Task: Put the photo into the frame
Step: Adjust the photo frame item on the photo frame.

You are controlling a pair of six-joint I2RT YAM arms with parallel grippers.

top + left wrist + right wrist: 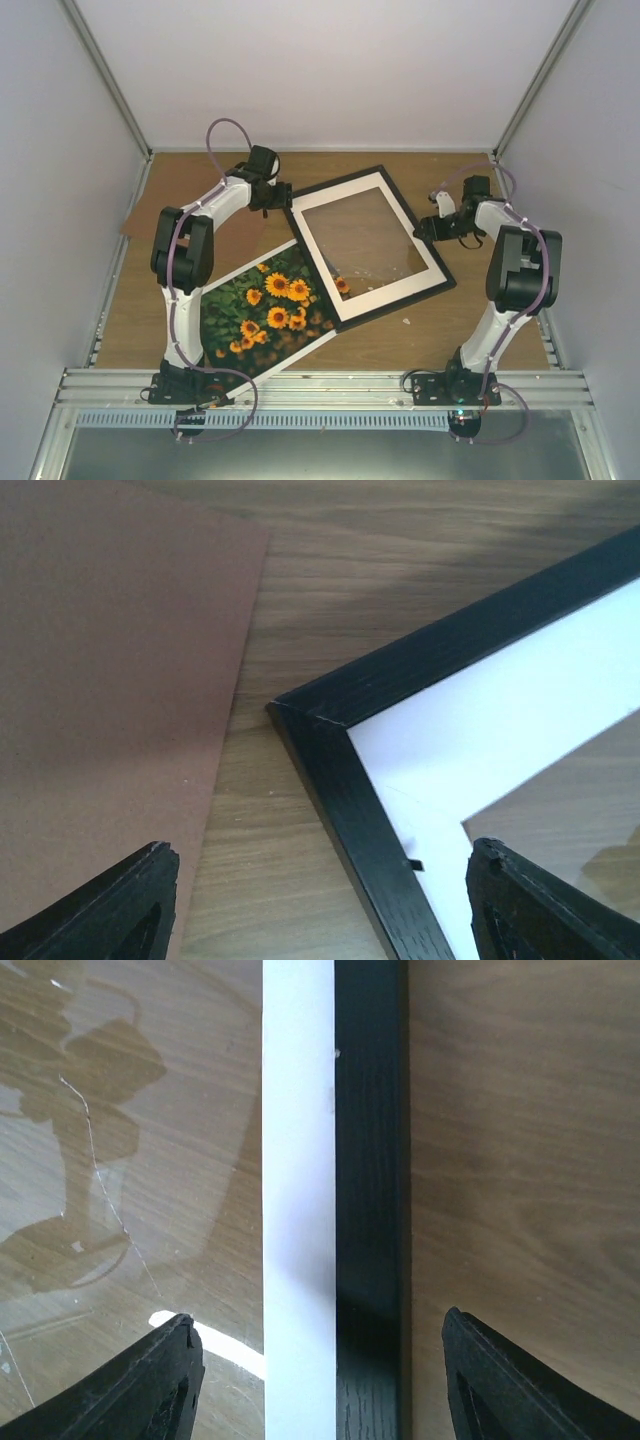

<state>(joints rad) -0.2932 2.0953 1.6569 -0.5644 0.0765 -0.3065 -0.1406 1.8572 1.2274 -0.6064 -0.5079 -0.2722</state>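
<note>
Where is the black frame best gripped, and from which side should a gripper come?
Likely the right rail of the frame, from above: it lies flat, the rail is narrow and straight, bare table lies outside it, and the open right gripper straddles it.

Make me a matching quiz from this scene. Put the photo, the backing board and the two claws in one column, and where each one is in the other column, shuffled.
Column one
1. the photo
2. brown backing board
3. left claw
4. right claw

Column two
A. open above a straight side of the frame
B. lying beside the frame's corner, apart from it
C. one corner tucked under the frame
D. open above the frame's corner

Pairs: 1-C, 2-B, 3-D, 4-A
</note>
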